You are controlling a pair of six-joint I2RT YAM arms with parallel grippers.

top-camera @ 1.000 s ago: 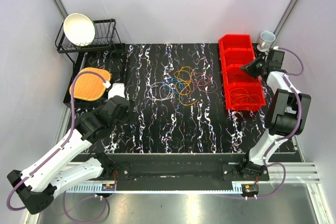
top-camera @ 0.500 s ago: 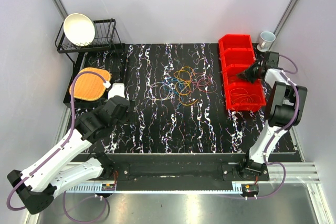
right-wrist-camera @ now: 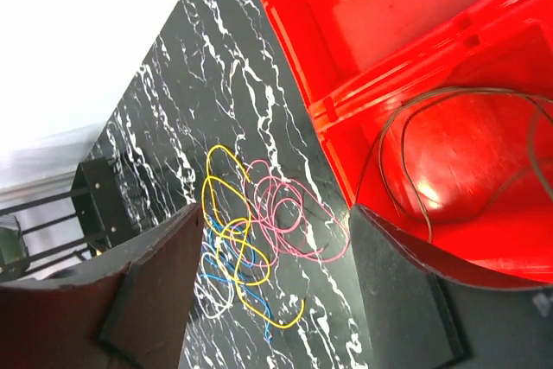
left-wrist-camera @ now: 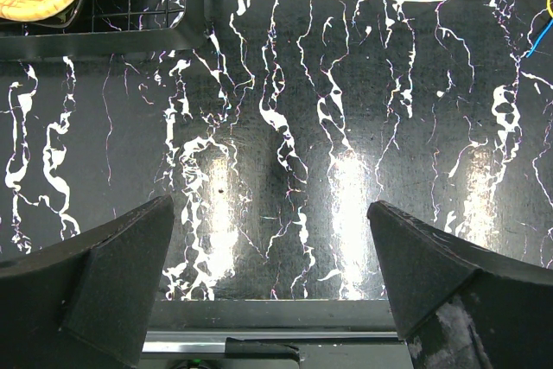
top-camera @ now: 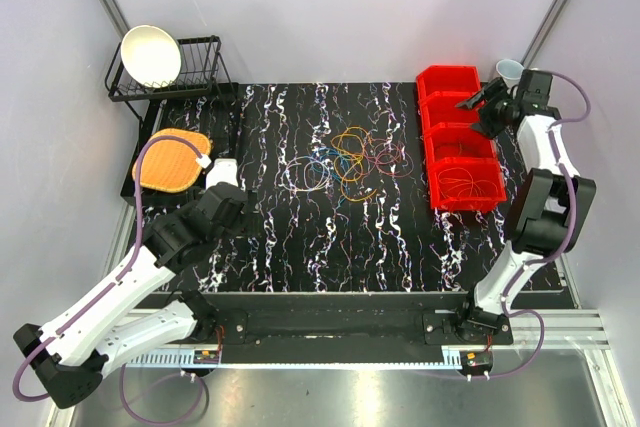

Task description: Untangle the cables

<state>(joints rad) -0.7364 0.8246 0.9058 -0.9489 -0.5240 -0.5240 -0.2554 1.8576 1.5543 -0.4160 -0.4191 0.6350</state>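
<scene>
Though above red bin (top-camera: 448, 82), right tool (right-wrist-camera: 275, 218) agape, empty

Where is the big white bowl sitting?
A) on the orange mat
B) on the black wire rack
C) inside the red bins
B: the white bowl leans on the black wire rack at the far left corner.

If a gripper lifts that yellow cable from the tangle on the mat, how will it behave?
Probably floppy and very light: the yellow cable lies in thin, loose loops. It crosses the pink cable, so that one may drag along.
</scene>
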